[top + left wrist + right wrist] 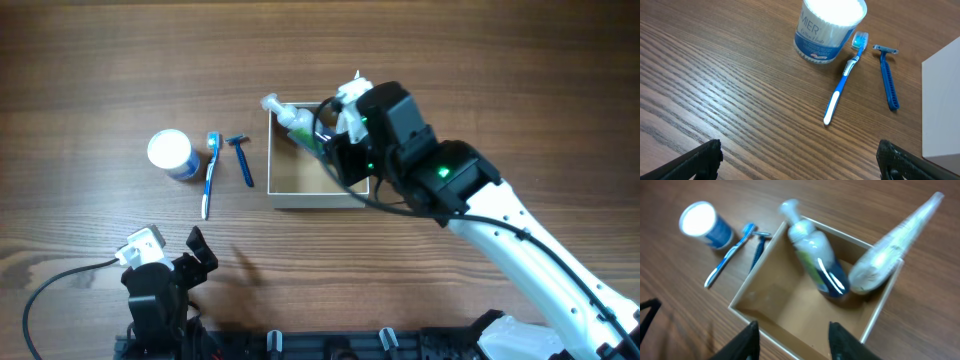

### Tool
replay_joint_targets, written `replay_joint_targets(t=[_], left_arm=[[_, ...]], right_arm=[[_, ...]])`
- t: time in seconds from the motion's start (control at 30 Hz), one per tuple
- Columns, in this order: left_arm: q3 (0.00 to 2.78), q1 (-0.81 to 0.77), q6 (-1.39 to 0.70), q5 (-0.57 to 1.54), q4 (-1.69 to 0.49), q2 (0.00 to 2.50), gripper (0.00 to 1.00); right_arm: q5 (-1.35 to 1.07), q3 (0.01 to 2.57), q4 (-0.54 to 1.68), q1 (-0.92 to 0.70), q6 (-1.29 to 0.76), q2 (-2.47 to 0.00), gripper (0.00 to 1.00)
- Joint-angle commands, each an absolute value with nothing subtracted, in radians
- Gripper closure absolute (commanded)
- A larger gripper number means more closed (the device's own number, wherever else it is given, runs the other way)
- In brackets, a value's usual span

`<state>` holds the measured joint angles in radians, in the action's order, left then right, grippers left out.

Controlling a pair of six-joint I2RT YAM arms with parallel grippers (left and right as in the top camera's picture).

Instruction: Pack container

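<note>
1. The container (300, 180) sits at the middle of the table (100, 60), just right of the loose toiletries and under the right arm.
2. A pump bottle (815, 260) lies slanted inside it, with its pump head over the far-left corner of the rim. A pale tube (890, 245) leans on the right wall with its end sticking out past the edge.
3. The right gripper (792, 337) hovers over the open box. Its jaws stand partly apart with nothing between them.
4. The left gripper (799, 147) waits low at the near-left of the table. Its jaws are spread wide and empty, facing the remaining items.
5. Outside the box lie a white-lidded jar (170, 152), a blue toothbrush (210, 175) touching or just beside the jar, and a blue razor (240, 160) near the container's left wall.
6. The step in hand looks like a reach for the pump bottle in the box, and packing seems partly done, with three pieces left.
7. The next move probably calls for the right arm to move across to the pump head at the box's far-left corner.
8. After that, one arm must pinch a thin handle lying flat on the wood, which needs a low, well-aligned approach.
</note>
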<state>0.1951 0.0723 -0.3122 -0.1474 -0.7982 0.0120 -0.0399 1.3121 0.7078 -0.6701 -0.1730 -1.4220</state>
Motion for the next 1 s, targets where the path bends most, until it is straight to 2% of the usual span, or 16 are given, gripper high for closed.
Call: replay_joint_targets(t=[0.0,0.3,0.43,0.53,0.63,0.97], left_arm=[[0.183,0.075,-0.299,-0.139,-0.796,0.003,0.0],[0.183,0.075,-0.299,-0.139,-0.796,0.003,0.01],[0.183,0.075,-0.299,-0.139,-0.796,0.003,0.0],[0.183,0.075,-0.299,-0.139,-0.796,0.003,0.0],[0.183,0.075,-0.3,-0.139,-0.796,0.003,0.0],[0.183,0.075,-0.299,-0.139,-0.796,0.003,0.0]], right_arm=[[0.028,1.433,0.743,-0.709,-0.167,-1.441,0.5],[0.03,1.909,1.013,-0.71,-0.118,-1.702,0.49],[0.03,2.034,1.064,-0.709,-0.079,-1.85,0.4],[0.032,2.049,1.043,-0.707,-0.047,-1.932,0.29],[0.033,2.049,0.997,-0.707,-0.009,-2.008,0.22],[0.064,2.049,0.796,-0.706,0.08,-2.171,0.18]])
